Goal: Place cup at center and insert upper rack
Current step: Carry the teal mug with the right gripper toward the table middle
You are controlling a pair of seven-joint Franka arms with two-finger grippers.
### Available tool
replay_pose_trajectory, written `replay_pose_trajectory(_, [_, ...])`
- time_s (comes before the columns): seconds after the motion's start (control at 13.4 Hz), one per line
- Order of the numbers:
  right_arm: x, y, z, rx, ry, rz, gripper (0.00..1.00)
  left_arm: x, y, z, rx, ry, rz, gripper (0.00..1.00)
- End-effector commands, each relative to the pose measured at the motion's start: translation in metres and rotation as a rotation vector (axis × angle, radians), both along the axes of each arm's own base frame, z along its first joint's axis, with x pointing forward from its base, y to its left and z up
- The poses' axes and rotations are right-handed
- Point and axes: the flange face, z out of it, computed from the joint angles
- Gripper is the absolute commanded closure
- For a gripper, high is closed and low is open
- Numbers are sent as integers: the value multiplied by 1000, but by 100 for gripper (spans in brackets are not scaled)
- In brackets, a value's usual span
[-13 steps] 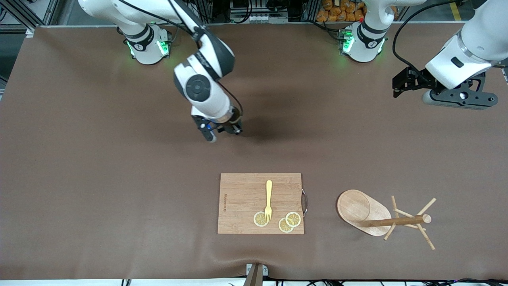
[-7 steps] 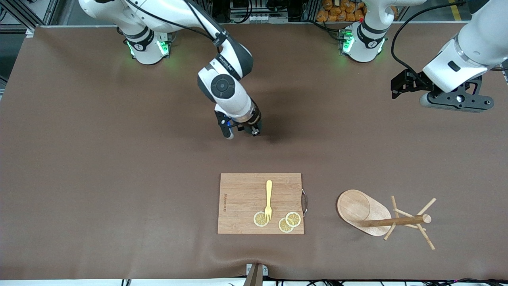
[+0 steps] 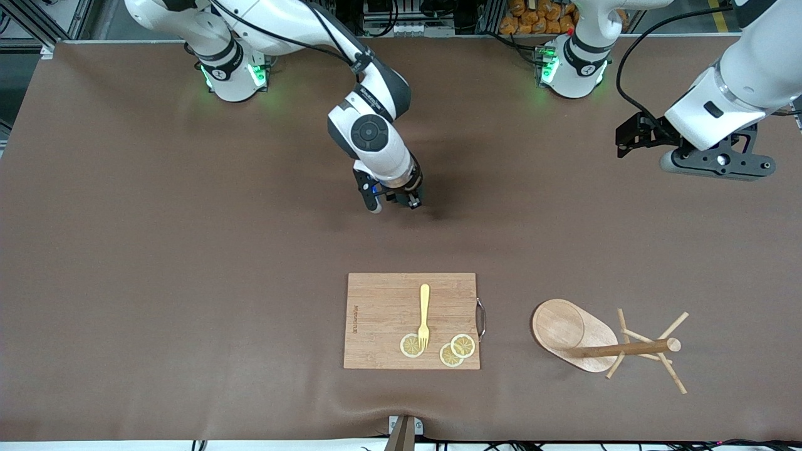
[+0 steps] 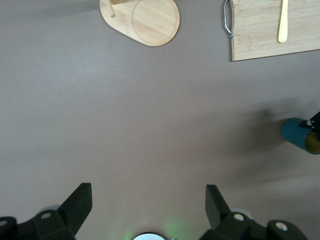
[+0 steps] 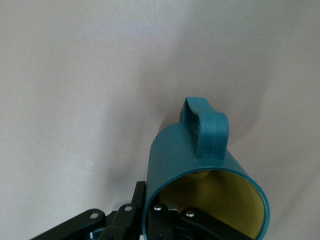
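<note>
Clamped by the rim in the right pincer [image 3: 397,202]: the cup [image 5: 202,170], teal outside, yellowish inside, handle uppermost in the right wrist view, one finger [image 5: 172,220] inside the mouth and one outside the wall. Carried low over the bare middle of the tabletop [image 3: 188,250], farther from the front camera than the cutting board [image 3: 382,319].

Almost hidden under the wrist in the front view; shown plainly only by the right wrist view, and from the side, small at the frame's edge, by the left wrist view [image 4: 300,136].

Left pincer [image 4: 145,200] up over the left arm's end of the tabletop, fingers wide apart, empty, waiting.

Upper rack [image 3: 601,344] standing upright on the tabletop beside the cutting board, toward the left arm's end, oval base lying flat, post standing up, pegs splayed.

On the cutting board: a yellow fork [image 3: 424,316] and three lemon slices [image 3: 462,345], tines resting on one slice.
</note>
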Motion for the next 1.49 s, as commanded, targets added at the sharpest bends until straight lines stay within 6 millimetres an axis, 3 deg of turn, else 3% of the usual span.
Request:
replay_pose_trajectory(0.0, [2, 15, -4, 22, -10, -24, 100, 2, 2, -1, 19, -4, -19, 0])
replay_pose_trajectory(0.37, [-1, 20, -13, 27, -23, -49, 100, 2, 1, -2, 20, -2, -21, 0])
replay_pose_trajectory(0.52, [4, 16, -12, 30, -18, -62, 81, 2, 1, -2, 20, -2, -20, 0])
replay_pose_trajectory(0.74, [5, 15, -13, 27, -15, -65, 38, 2, -1, -2, 20, -2, -24, 0])
replay_pose_trajectory(0.89, [8, 12, -8, 26, -10, -69, 23, 2, -1, -2, 19, -4, -24, 0])
replay_pose_trajectory(1.27, [30, 9, 29, -16, 62, -56, 22, 0, 0, -6, 22, 4, -24, 0])
replay_pose_trajectory(1.41, [34, 9, 35, -8, 59, -61, 13, 1, -2, -5, 20, -2, -27, 0])
